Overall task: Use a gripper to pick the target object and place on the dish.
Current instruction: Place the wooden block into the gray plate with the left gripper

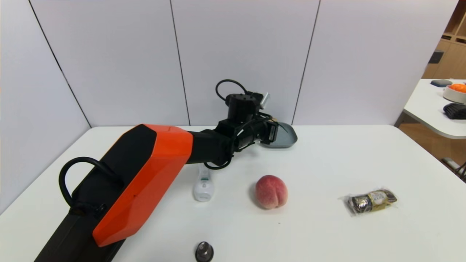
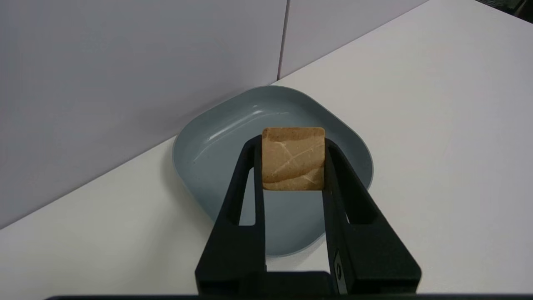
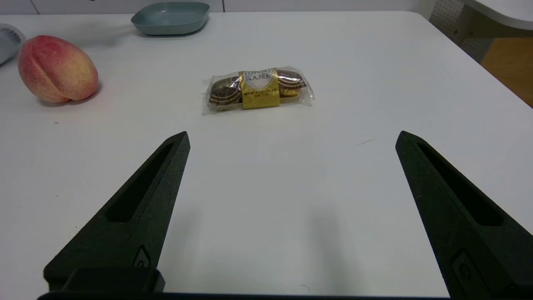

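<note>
And here is the left claw (image 2: 293,162), out over the dish (image 2: 225,166) at the far side of the worktop (image 1: 327,163), pinching the tan block (image 2: 293,160) between its two tips! One finger presses each side face, flat against flat, a sensible hold for something so small and square: the two sides share the squeeze, and the block sits right at the ends, so it should be able to drop free with little fuss. The dish lies beneath, and that raised rim looks handy for keeping a tumbling block in. It rests close to the back wall (image 1: 244,43), which I'd say is why the orange and black arm (image 1: 171,145) stretches in from the left, passing over the white bottle (image 1: 204,187). The peach (image 1: 271,191) sits nearer, in the middle, well apart from the dish, with the wrapped chocolates (image 1: 371,201) off to the right and the dark knob (image 1: 204,251) at the near edge, none of them in the way of the drop. The right claw (image 3: 292,139) waits idle, spread wide above the right of the worktop, gripping nothing. The carry looks all but done; what's called for is a gentle lowering, then a release well inside the rim, since letting go too high could bounce the block.
</note>
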Controlling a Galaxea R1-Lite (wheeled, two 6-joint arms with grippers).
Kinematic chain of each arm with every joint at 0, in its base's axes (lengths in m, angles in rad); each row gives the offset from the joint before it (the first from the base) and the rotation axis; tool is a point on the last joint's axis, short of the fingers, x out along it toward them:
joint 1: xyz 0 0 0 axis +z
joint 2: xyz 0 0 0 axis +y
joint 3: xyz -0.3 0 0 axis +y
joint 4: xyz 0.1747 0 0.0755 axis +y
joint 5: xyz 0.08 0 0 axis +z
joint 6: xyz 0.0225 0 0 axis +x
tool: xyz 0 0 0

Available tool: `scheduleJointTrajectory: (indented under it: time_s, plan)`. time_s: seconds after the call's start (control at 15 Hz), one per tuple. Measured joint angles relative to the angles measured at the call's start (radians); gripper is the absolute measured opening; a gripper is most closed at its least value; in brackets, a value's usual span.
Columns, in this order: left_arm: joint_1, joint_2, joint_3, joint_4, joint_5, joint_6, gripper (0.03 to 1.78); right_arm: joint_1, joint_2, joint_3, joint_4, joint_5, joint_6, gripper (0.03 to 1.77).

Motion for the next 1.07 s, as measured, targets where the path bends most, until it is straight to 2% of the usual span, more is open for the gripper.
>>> scheduleJointTrajectory:
  time_s: [0.4, 0.93, 1.07]
  plan:
    - [0.001, 0.071, -0.003, -0.045, 0.001, -0.006, 0.41, 0.0, 0.0, 0.0, 0.0, 0.0, 0.0, 1.71]
    - [0.008, 0.075, -0.004, -0.047, 0.0, -0.011, 0.41, 0.0, 0.0, 0.0, 0.0, 0.0, 0.0, 1.71]
    - [0.01, 0.072, -0.004, -0.046, 0.0, -0.01, 0.7, 0.0, 0.0, 0.0, 0.0, 0.0, 0.0, 1.71]
